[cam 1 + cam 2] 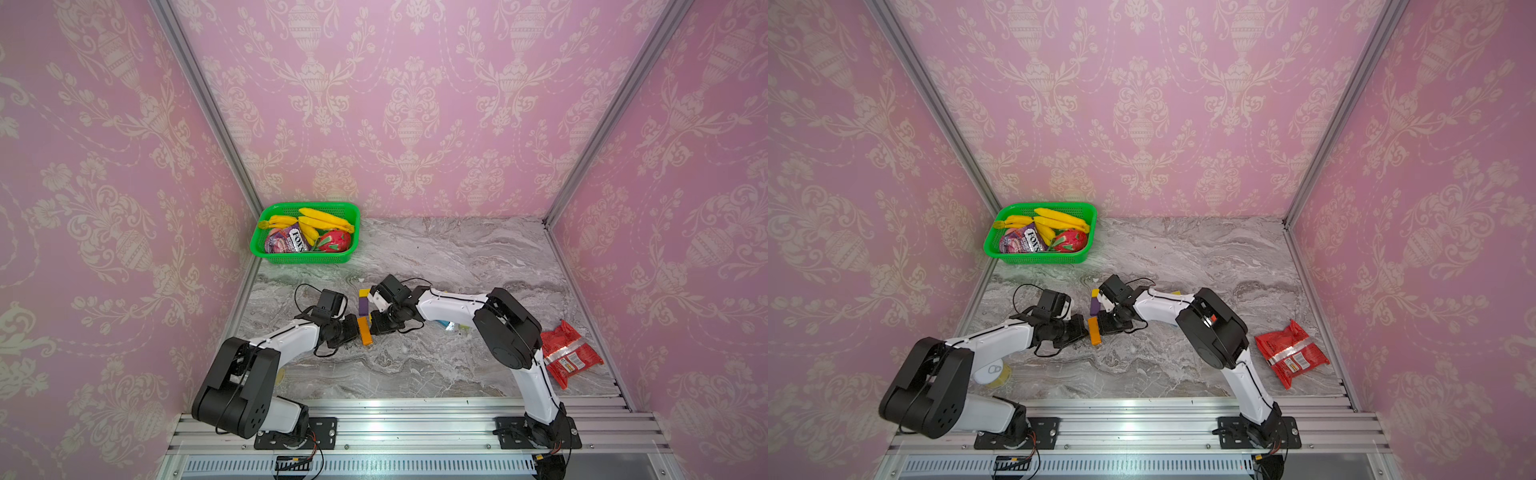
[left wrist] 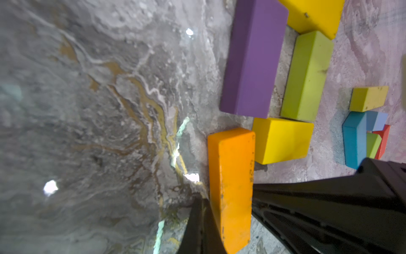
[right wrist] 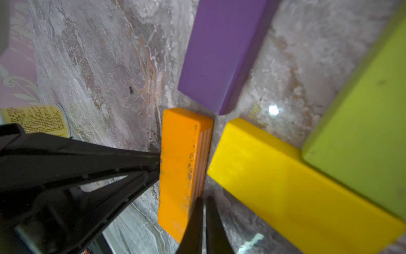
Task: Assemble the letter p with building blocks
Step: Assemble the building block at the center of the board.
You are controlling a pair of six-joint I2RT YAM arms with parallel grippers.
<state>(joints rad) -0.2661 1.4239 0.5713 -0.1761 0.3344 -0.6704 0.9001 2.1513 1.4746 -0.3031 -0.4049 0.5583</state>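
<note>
Left arm (image 1: 286, 332) and right arm (image 1: 505, 328) span the marble table (image 1: 457, 257); green basket (image 1: 303, 258) far-left, red packet (image 1: 571, 355) right. Left gripper (image 1: 354, 329) and right gripper (image 3: 204, 203), both clenched empty, flank the orange block (image 1: 365, 332) mid-table; the right arm partly hides spare blocks (image 2: 353, 138).

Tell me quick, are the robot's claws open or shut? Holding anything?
Left gripper: shut, holding nothing, tip against the orange block.
Right gripper: shut, holding nothing, touching that block's other side.

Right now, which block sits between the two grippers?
The orange block: the left gripper and right gripper, both shut, touch its opposite long sides. The purple block and lime block lie farther off, unflanked.
</note>
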